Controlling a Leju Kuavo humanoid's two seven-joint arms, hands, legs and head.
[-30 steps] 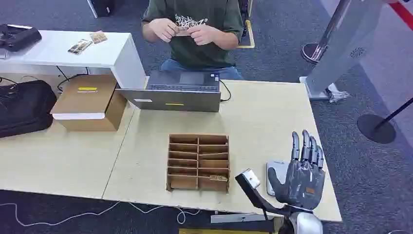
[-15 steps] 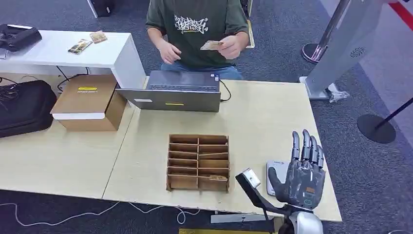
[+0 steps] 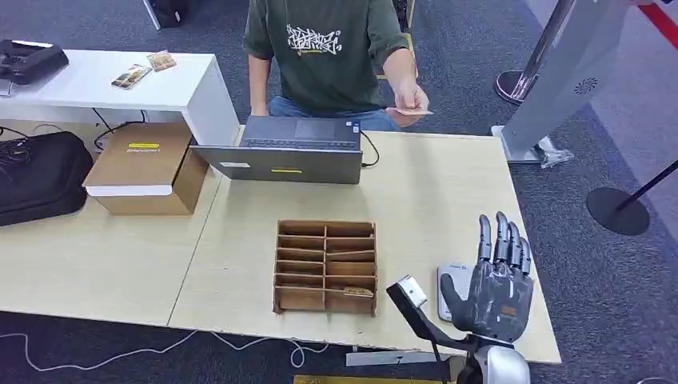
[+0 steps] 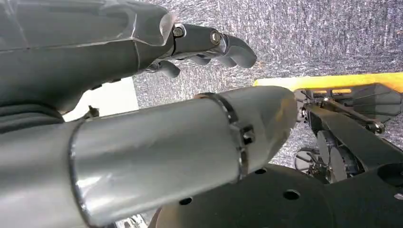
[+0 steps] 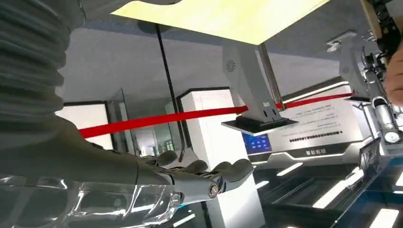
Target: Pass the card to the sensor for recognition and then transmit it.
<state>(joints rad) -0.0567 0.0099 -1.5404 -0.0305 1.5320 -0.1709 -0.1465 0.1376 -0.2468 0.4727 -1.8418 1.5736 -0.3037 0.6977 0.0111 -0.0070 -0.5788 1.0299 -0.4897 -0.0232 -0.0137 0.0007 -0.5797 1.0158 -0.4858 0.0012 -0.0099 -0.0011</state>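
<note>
A person behind the table holds a card (image 3: 412, 110) out over the table's far edge, right of the laptop. My right hand (image 3: 499, 282) is raised above the table's near right corner, fingers straight and apart, holding nothing; its fingers (image 5: 215, 179) also show extended in the right wrist view. A small grey-white sensor pad (image 3: 450, 282) lies flat on the table just left of and partly behind that hand. My left hand (image 4: 209, 43) hangs by my body over the carpet with nothing in it, fingers loosely extended.
A brown compartment box (image 3: 325, 266) sits mid-table with a card in its near right slot (image 3: 357, 292). A laptop (image 3: 300, 149), a cardboard box (image 3: 148, 166) and a black bag (image 3: 40, 178) lie farther left. A grey kiosk (image 3: 560, 76) and a stanchion base (image 3: 616, 210) stand right.
The person has brought the card from chest height down and to the right, over the table's far edge. My right hand has stayed in place.
</note>
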